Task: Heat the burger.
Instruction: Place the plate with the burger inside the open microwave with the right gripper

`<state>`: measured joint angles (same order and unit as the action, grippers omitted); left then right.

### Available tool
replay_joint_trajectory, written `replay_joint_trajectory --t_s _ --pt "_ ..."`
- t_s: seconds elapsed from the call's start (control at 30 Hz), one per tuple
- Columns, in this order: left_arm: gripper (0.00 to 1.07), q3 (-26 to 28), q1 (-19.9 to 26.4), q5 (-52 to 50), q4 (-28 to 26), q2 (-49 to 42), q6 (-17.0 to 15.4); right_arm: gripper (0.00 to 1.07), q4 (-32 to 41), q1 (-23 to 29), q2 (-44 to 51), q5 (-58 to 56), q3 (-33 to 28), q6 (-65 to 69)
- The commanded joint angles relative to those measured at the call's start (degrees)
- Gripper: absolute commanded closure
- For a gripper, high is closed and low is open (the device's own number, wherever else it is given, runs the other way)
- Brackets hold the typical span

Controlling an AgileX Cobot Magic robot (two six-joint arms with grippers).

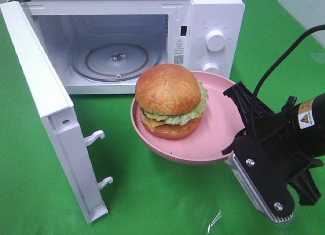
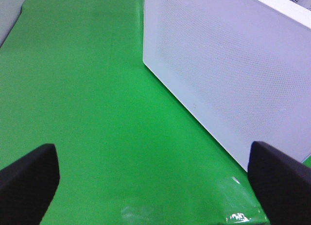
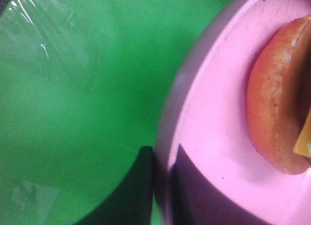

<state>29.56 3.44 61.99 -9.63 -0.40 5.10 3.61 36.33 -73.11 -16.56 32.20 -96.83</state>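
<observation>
A green cloth covers the table. At the far left sits a white microwave, its door swung out to the left and toward the near side, with two white latch hooks showing on its inner edge. The left gripper appears only in its own wrist camera. Its two black fingertips are spread wide apart with nothing between them, above bare cloth and just beside the door's dotted outer face. Inside the microwave cavity lies a round glass turntable. In front of the oven, right of centre, the burger sits on a pink plate, toward the plate's left side. It has a glossy brown domed bun, a lettuce frill and yellow cheese. The plate overlaps the lower right front of the microwave, and whether it rests on the cloth cannot be told. Behind it, on the microwave's right panel, are two white knobs. At the near right, the black right gripper pinches the plate's right rim, one finger inside the rim and one outside, closed tight on it.
</observation>
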Motion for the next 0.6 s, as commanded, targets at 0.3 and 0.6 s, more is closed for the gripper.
replay_joint_trajectory --t_s 0.3,0.6 --pt "0.09 -0.1 -0.2 -0.6 -0.2 -0.8 -0.2 1.07 -0.3 -0.2 -4.1 -1.2 6.8 1.8" --pt "0.09 -0.1 -0.2 -0.6 -0.2 -0.8 -0.2 1.07 -0.5 -0.2 -8.4 -2.1 11.2 2.3"
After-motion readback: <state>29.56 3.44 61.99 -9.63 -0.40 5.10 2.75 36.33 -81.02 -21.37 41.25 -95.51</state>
